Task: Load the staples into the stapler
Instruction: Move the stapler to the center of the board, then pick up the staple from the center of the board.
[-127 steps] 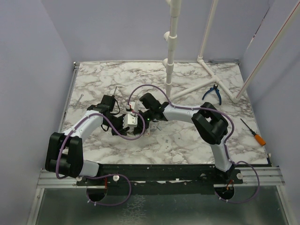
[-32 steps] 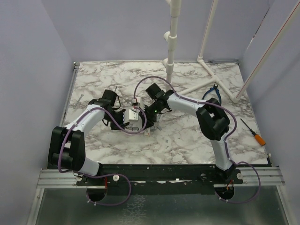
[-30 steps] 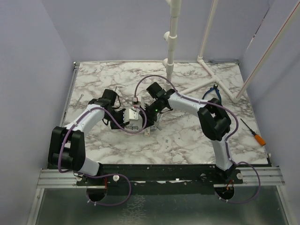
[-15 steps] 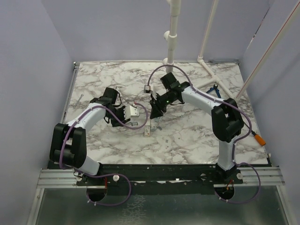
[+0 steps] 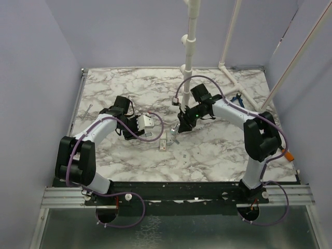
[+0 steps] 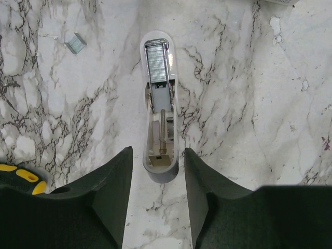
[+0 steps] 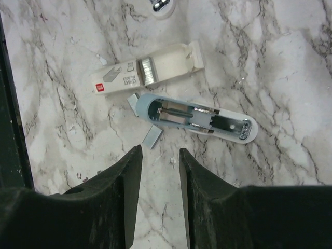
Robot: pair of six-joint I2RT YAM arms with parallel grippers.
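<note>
Light: bright, even, diffuse from above | Shadows: soft and pale on the worktop [image 5: 129, 155] | Focus: both wrist views crisp on the marble, softer along the dark near edge

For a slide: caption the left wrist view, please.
Open left gripper straddles the white oblong mini stapler, a silvery staple strip in its open channel, on a marble table.

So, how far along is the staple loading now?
Done: a strip of staples sits in the channel of the open stapler base. In hand: nothing, the left gripper and right gripper are open. Left: a second, light blue stapler lies open and empty by the staple box, so loading it and closing both remain.
</note>
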